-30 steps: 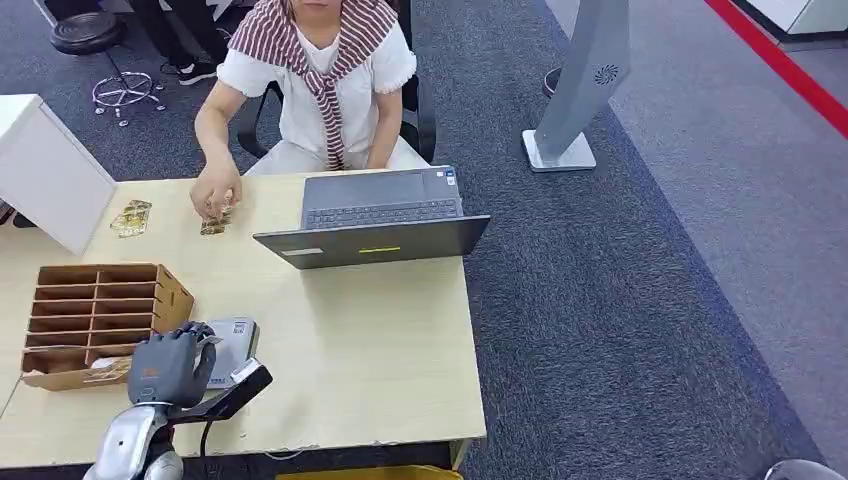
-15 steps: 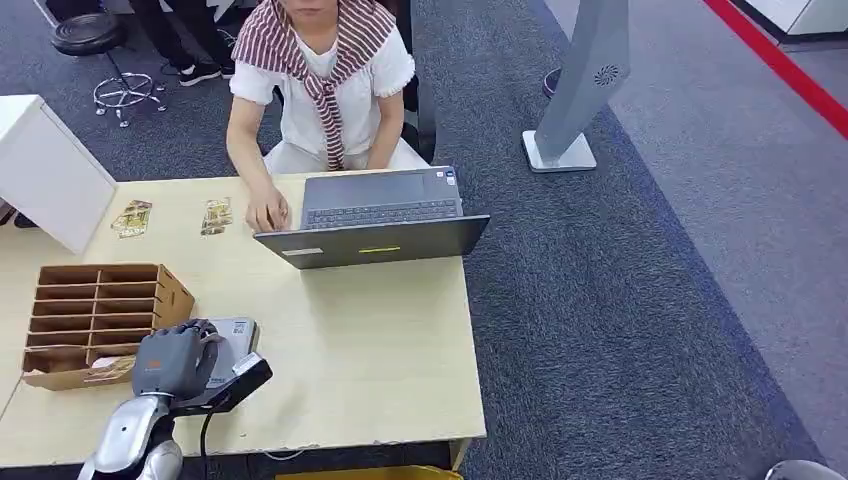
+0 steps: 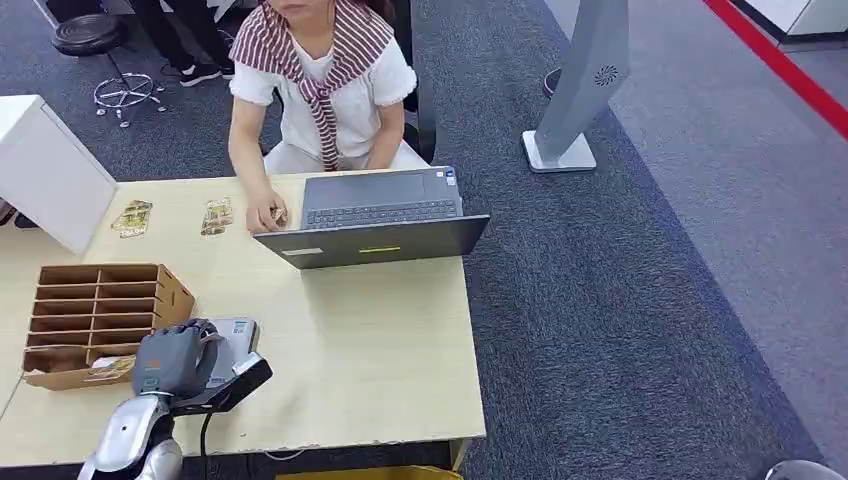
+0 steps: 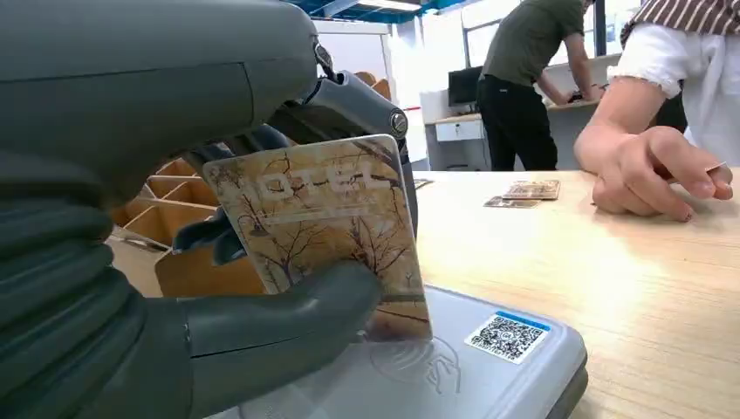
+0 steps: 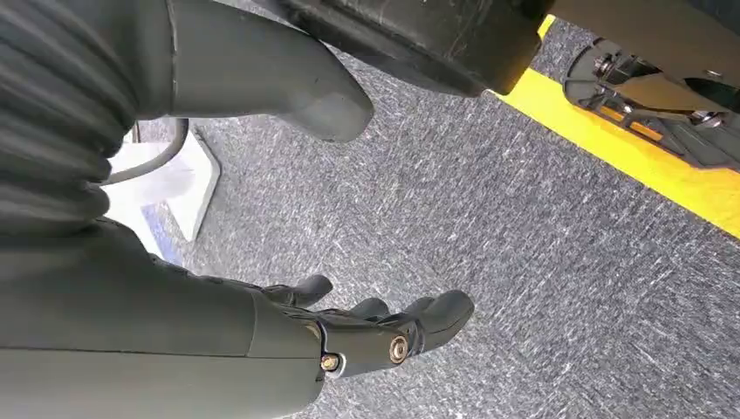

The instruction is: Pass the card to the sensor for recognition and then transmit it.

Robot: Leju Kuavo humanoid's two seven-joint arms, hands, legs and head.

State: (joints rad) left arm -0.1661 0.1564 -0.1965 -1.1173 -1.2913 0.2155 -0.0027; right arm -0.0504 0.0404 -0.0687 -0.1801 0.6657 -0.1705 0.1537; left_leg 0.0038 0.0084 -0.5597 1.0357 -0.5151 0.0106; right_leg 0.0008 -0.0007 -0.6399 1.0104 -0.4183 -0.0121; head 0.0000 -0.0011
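Note:
My left hand [image 3: 175, 360] sits over the grey card sensor [image 3: 233, 340] near the table's front left. In the left wrist view the hand [image 4: 174, 262] pinches a tan card with a tree print [image 4: 327, 227] between its thumb and fingers. The card stands on edge, its lower edge at the sensor's top [image 4: 489, 367], beside a QR sticker [image 4: 510, 334]. My right hand [image 5: 366, 336] hangs over grey carpet with its fingers apart and nothing in it.
A wooden slotted card box [image 3: 95, 315] stands left of the sensor. Two small groups of cards [image 3: 215, 216] lie at the table's far side. A person sits opposite with a hand [image 3: 268, 213] beside an open laptop [image 3: 375, 215]. A white box [image 3: 45, 170] stands far left.
The person's hand left the far cards and moved right to the laptop's edge. My left hand shifted slightly over the sensor, still holding the card.

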